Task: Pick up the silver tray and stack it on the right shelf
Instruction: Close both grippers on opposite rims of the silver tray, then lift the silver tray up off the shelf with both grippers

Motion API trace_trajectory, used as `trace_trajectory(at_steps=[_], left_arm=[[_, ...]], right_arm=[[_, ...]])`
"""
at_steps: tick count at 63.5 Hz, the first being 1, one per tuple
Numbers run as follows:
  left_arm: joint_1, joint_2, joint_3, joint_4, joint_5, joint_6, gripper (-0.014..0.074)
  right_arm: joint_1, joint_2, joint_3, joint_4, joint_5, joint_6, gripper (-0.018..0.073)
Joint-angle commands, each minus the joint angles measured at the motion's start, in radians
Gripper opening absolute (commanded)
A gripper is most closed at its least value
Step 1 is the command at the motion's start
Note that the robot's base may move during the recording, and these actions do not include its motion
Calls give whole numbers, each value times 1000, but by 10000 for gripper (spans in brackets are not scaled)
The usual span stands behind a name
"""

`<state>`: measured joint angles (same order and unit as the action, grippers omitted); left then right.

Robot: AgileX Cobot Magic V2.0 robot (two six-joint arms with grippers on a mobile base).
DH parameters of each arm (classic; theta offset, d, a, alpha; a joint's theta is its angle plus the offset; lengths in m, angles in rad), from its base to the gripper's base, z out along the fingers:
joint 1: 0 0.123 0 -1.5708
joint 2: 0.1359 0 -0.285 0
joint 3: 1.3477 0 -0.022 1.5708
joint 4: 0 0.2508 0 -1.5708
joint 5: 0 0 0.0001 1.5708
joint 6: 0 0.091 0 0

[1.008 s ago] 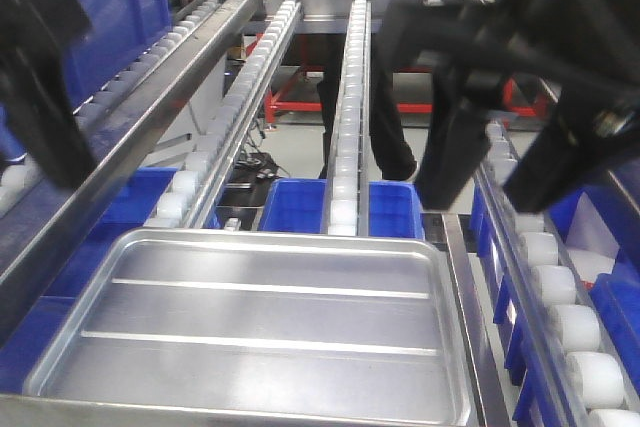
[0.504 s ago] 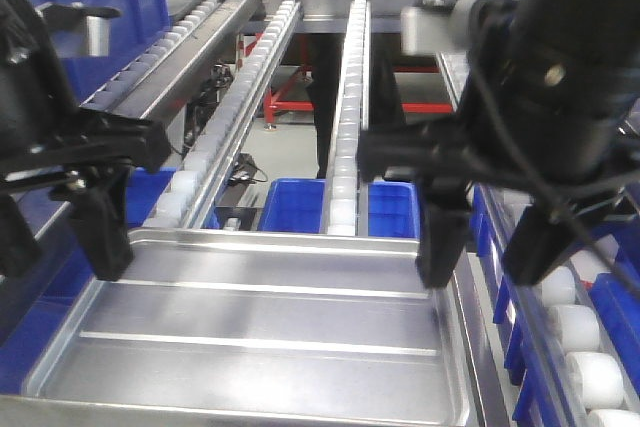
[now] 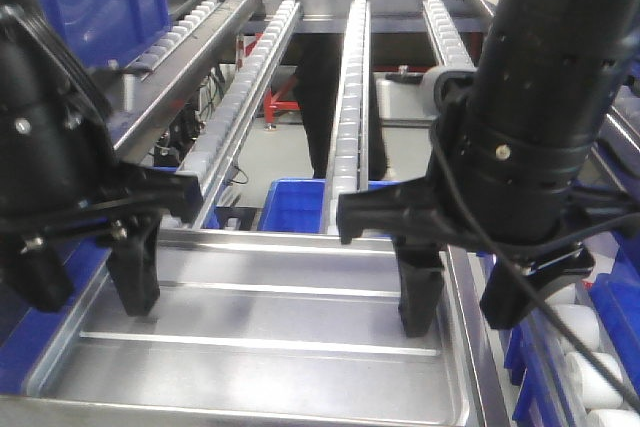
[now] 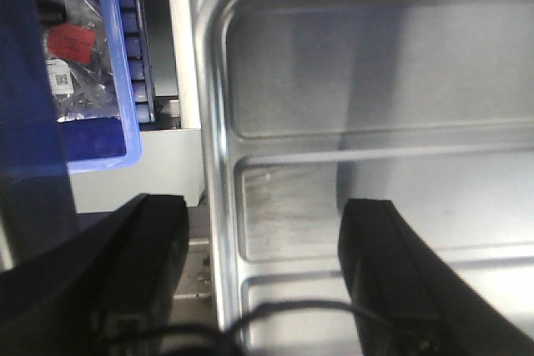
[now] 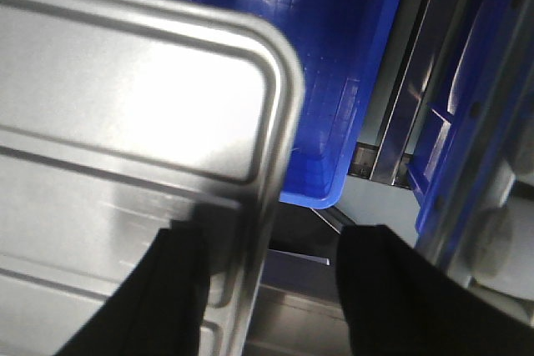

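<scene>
Here, the left gripper [image 3: 85,285] and right gripper [image 3: 465,302] are gaping wide, straddling the 9 and 3 o'clock rims of the silver tray [image 3: 270,347], lying at 6 o'clock, presumably for a balanced two-sided lift.

A blue bin [image 3: 298,209] sits low, a person [image 3: 318,107] beyond.

Right gripper [image 3: 465,307] seemingly astride silver tray [image 3: 270,347]
</scene>
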<state>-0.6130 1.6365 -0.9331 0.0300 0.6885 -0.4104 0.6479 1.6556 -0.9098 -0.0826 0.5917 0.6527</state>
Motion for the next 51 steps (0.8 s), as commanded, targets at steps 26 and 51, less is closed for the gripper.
trace_trajectory(at_steps=[26,51], left_arm=[[-1,4,-28,11,-38,-10,221],[-1,4,-30,24,-59,-15,-93]], right_arm=[[-7,9,-29,-3,-47,-1,337],[-7,9,-29,-4,-45,-2,58]])
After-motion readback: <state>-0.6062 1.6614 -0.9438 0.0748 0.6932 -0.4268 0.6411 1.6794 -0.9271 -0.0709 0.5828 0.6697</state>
